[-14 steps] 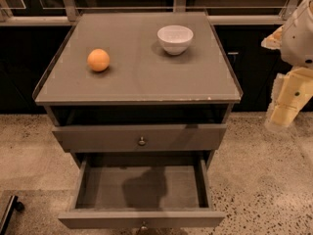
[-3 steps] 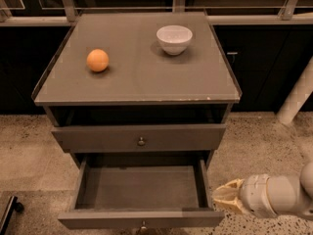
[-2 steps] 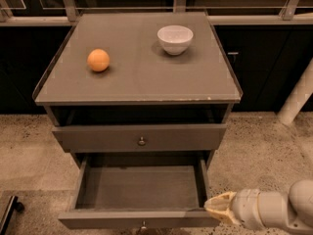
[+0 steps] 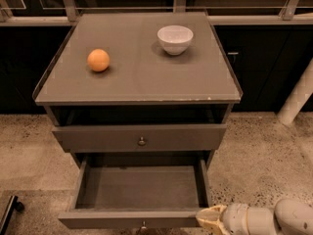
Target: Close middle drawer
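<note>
A grey cabinet (image 4: 139,137) stands on a speckled floor (image 4: 266,146). Its flat top is the counter (image 4: 146,77). An orange ball (image 4: 98,60) sits on the left side of the counter. A white bowl (image 4: 175,38) sits near the back, on the right side. The two are well apart.

Under the counter is the top drawer (image 4: 98,138). It has a round knob (image 4: 142,141) in the middle and it sticks out just a little bit.

The middle drawer (image 4: 139,189) is below it. It is pulled far out toward the camera. You can look down into its grey box. Its low front is at the very bottom of the view, and a tiny knob (image 4: 143,225) peeks out at the edge there.

The robot arm (image 4: 274,219) comes in from the bottom right corner. It lies low and almost flat, and it points to the left. It is white and grey with round parts. At its end is the cream-colored gripper (image 4: 208,220). The gripper is right at the right front corner of the middle drawer and looks to be touching the front. The gripper is closed.

A white pole (image 4: 298,99) leans at the right edge, away from the cabinet.
</note>
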{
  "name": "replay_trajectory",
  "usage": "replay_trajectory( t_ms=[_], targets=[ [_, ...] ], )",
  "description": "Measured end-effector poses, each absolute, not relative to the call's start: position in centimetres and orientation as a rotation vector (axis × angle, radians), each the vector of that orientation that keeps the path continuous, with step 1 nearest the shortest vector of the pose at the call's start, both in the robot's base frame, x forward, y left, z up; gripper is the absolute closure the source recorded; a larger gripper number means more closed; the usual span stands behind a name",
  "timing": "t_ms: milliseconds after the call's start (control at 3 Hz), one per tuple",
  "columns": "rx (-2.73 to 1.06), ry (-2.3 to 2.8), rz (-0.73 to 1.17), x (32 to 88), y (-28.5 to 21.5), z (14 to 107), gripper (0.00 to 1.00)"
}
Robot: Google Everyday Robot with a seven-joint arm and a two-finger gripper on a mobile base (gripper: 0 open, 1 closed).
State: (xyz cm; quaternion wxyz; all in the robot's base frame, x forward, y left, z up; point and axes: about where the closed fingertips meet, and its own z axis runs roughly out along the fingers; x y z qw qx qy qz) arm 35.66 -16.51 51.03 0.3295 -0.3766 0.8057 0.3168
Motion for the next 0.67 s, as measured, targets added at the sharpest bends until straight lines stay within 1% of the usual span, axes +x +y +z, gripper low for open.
replay_trajectory(
  t_ms=[667],
  targets=[
    [-0.891, 2.183, 0.894, 34.1, -16.3, 46.8, 1.00]
  ],
)
